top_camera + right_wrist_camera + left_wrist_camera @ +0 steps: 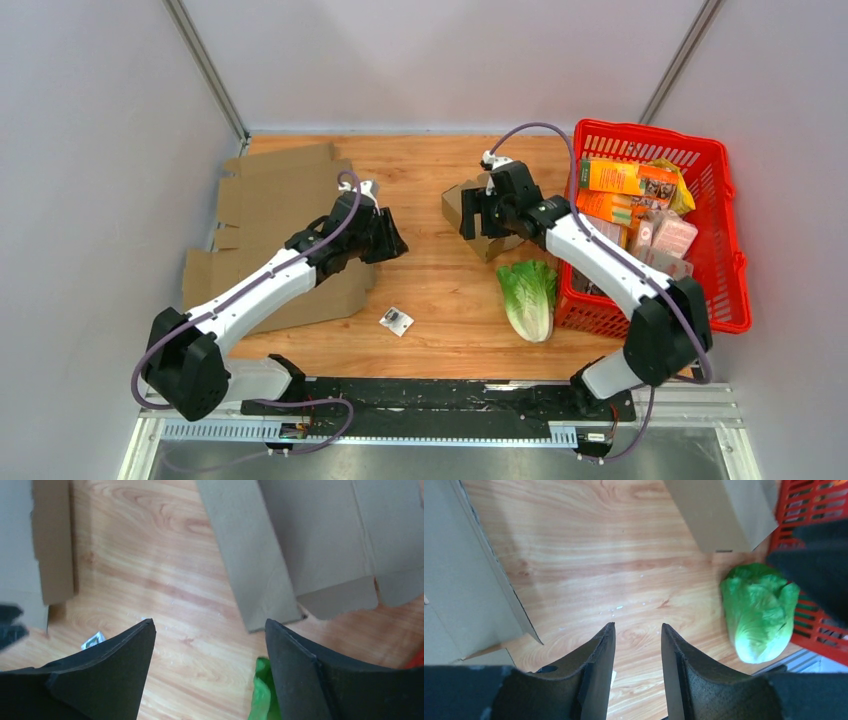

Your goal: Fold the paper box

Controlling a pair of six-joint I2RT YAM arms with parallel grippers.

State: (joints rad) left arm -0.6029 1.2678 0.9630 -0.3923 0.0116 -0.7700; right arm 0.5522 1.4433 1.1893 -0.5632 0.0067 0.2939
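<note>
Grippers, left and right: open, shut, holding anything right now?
Left black two-finger gripper: open, holding nothing.
Right black two-finger gripper: wide open, holding nothing.

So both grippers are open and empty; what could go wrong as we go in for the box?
The right gripper is close over the half-formed paper box: a push could slide it on the smooth table instead of catching a flap. The lettuce and red basket sit close by that arm and could get knocked. The left gripper hangs by the flat cardboard sheets and might snag an edge.
</note>
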